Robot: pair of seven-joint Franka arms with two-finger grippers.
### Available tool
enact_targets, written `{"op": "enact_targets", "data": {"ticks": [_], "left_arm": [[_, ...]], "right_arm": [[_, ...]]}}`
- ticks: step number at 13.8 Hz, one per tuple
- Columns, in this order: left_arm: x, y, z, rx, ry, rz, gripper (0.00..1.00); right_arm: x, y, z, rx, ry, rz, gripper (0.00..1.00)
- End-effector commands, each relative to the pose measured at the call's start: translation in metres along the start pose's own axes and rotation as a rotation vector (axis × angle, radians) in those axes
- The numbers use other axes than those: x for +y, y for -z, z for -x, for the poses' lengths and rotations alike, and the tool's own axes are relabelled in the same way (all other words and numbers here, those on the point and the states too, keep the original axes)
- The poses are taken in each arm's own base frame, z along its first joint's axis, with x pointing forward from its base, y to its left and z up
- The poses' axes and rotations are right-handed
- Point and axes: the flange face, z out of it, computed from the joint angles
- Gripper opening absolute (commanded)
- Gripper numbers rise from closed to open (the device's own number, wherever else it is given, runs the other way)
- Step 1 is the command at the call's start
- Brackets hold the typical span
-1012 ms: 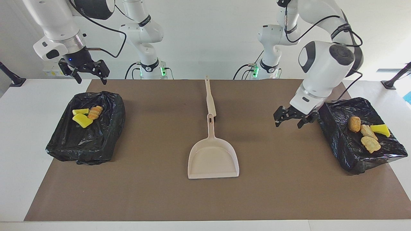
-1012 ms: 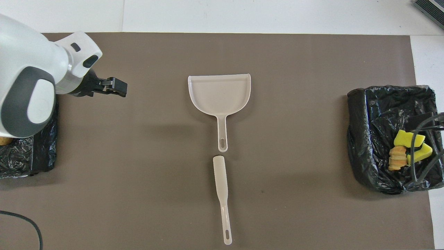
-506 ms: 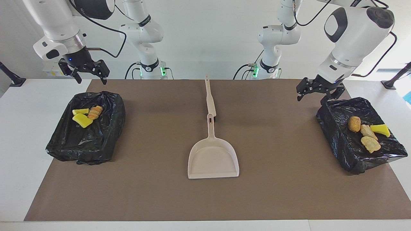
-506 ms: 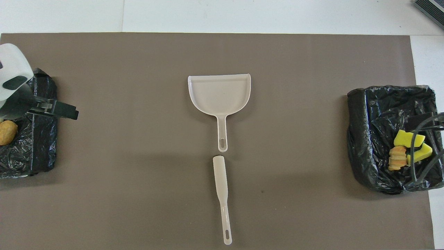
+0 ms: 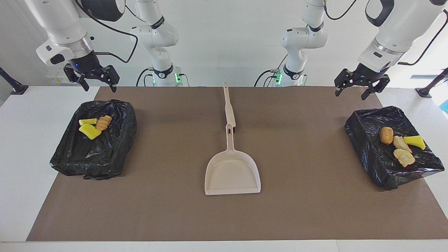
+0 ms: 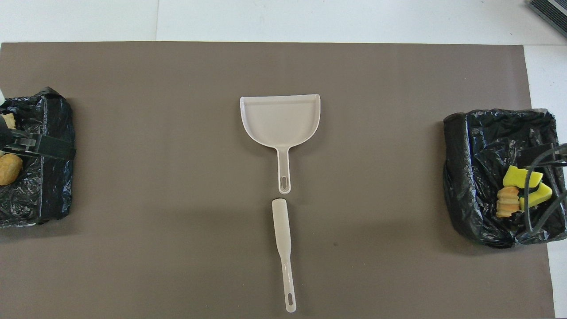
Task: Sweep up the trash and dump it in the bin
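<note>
Left end effector (image 5: 357, 85) is shown released and raised over the brown mat (image 5: 175, 210) near the bin (image 5: 364, 147) at the left arm's end of the desk (image 5: 21, 157); right end effector (image 5: 91, 77) is likewise released, raised by the other bin (image 5: 115, 154). Trash is seen inside both black-lined bins: yellow wedges (image 5: 89, 131) and a ridged orange lump (image 5: 103, 122) in one; a brown bun (image 5: 386, 135), tan chunks (image 5: 404, 157) and a yellow wedge (image 5: 415, 141) in the other. Dustpan (image 5: 232, 173) and brush (image 5: 229, 108) are laid at mid-mat
</note>
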Motion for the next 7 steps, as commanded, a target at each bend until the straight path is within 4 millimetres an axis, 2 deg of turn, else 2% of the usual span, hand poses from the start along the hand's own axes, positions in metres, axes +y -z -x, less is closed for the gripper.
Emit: {"op": "enact_targets", "data": {"ticks": [1, 7], "left_arm": [[0.004, -0.004, -0.005, -0.025, -0.004, -0.017, 1.0], [0.018, 0.006, -0.003, -0.047, -0.029, -0.016, 1.0]], "right_arm": [[-0.001, 0.004, 0.003, -0.003, -0.007, -0.009, 1.0], [-0.001, 0.004, 0.003, -0.003, -0.007, -0.009, 1.0]]}}
